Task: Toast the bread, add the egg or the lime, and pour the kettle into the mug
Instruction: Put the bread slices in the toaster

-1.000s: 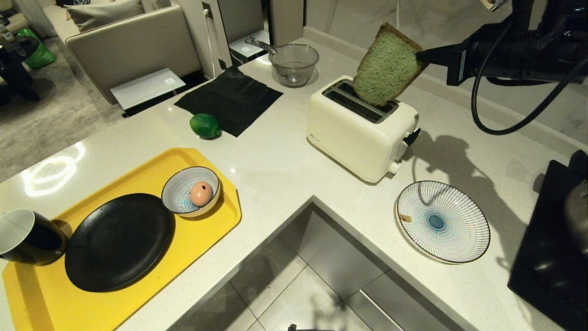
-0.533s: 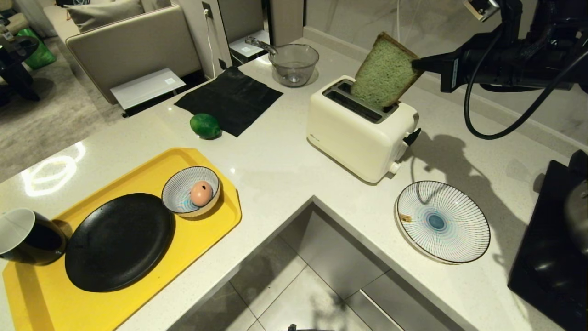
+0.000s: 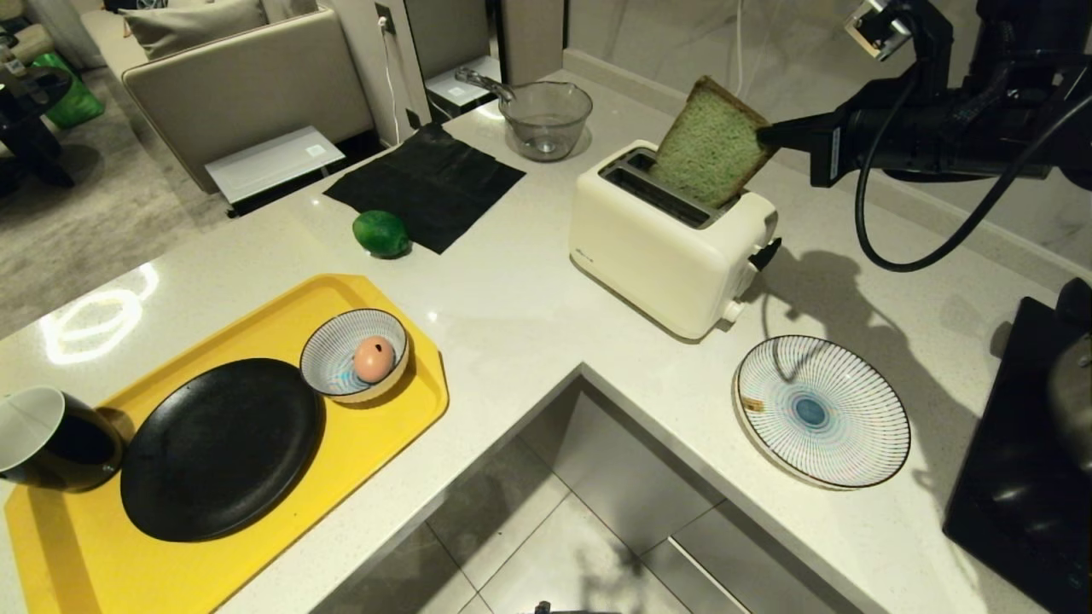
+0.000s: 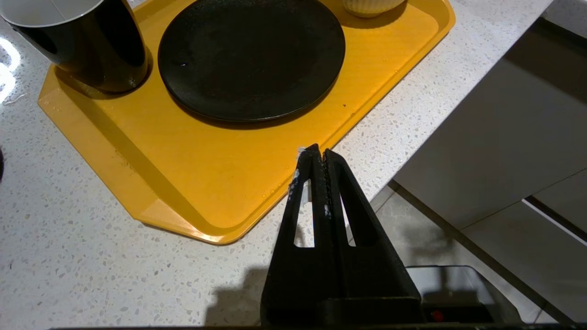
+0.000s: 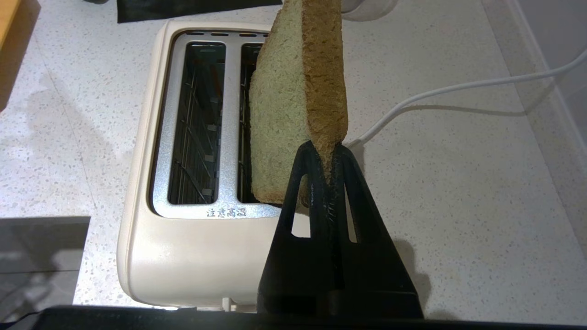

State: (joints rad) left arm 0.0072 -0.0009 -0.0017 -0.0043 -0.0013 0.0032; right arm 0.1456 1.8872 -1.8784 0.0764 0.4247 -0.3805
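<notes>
Our right pincer is clamped on the crust of the bread, which hangs tilted, lower corner inside the far slot of the toaster; it must go straight down.

Pale speckled L-shaped surface; beige sofa behind; grey tiled floor below; marble wall beyond.

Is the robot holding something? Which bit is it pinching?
Yes. The right gripper is shut on the bread, pinching its crust edge, with the slice's lower corner dipping into the toaster slot. The left gripper is shut and holds nothing.
</notes>
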